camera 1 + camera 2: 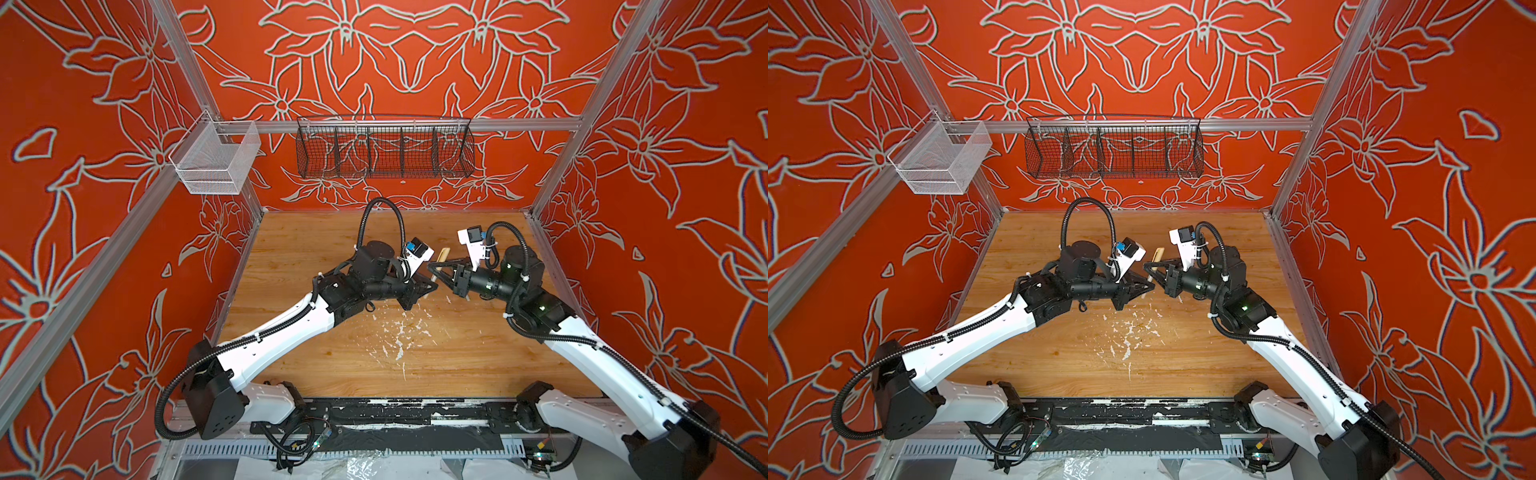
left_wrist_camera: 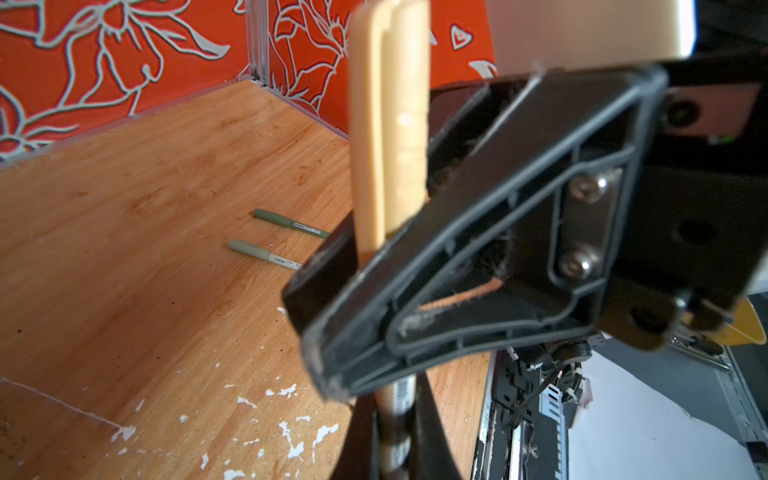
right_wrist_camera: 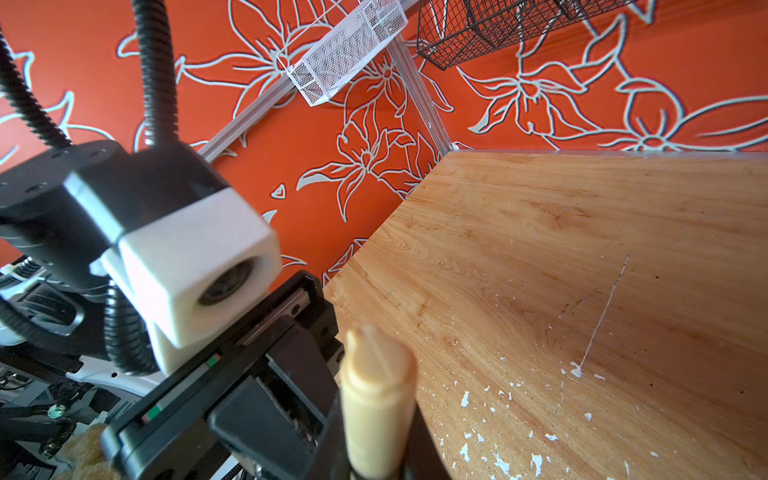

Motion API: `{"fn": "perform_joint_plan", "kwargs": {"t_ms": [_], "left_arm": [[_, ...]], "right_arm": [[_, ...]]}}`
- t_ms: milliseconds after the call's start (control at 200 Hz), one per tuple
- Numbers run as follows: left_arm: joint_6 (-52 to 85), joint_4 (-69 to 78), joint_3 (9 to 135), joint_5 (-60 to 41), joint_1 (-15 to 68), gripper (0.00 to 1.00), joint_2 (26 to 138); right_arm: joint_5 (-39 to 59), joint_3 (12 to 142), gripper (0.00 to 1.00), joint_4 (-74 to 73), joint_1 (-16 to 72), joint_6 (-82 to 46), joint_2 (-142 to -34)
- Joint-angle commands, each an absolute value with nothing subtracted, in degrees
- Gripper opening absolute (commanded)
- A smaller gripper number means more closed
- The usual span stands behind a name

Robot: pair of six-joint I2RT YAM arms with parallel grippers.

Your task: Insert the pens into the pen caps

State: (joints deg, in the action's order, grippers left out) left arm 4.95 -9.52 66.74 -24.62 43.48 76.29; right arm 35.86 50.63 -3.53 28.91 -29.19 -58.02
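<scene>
Beige plastic looks slippery: the beige pen (image 2: 392,415) may be pushed back through the left fingers (image 2: 359,449), or jammed crooked, if it is pressed tilted into the beige cap (image 1: 443,254). The pen is pinched by the left fingers, the cap by the right fingers (image 2: 457,266), above the bench (image 1: 353,365) centre. In a top view the cap points to 1 o'clock from the grip, the pen to 7 o'clock.

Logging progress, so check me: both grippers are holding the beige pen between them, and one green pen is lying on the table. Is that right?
Not quite. Two green pens lie on the table, not one: the left wrist view shows a darker green pen and a paler green pen. The left gripper and right gripper do hold the beige pen between them.
</scene>
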Motion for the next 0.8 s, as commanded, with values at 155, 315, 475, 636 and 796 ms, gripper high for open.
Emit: {"fn": "perform_joint_plan", "kwargs": {"t_ms": [155, 315, 475, 636, 796], "left_arm": [[4.1, -9.2, 69.5, -27.1, 42.4, 0.00, 78.3], [4.6, -9.0, 69.5, -28.2, 42.1, 0.00, 79.2], [4.6, -9.4, 69.8, -29.6, 42.1, 0.00, 79.5], [4.5, -9.8, 69.8, -29.9, 42.0, 0.00, 79.2], [4.7, -9.6, 69.5, -30.2, 42.0, 0.00, 78.7]], "right_arm": [[28.0, 52.5, 0.44, 4.6, 29.0, -27.1, -53.5], [24.8, 51.6, 0.50, 7.9, 26.5, -26.6, -47.3], [32.2, 50.7, 0.50, 2.4, 22.0, -29.8, -47.0], [34.4, 51.2, 0.48, 0.6, 20.8, -30.3, -49.9], [39.5, 51.1, 0.46, -4.5, 20.6, -32.1, -52.5]]}}
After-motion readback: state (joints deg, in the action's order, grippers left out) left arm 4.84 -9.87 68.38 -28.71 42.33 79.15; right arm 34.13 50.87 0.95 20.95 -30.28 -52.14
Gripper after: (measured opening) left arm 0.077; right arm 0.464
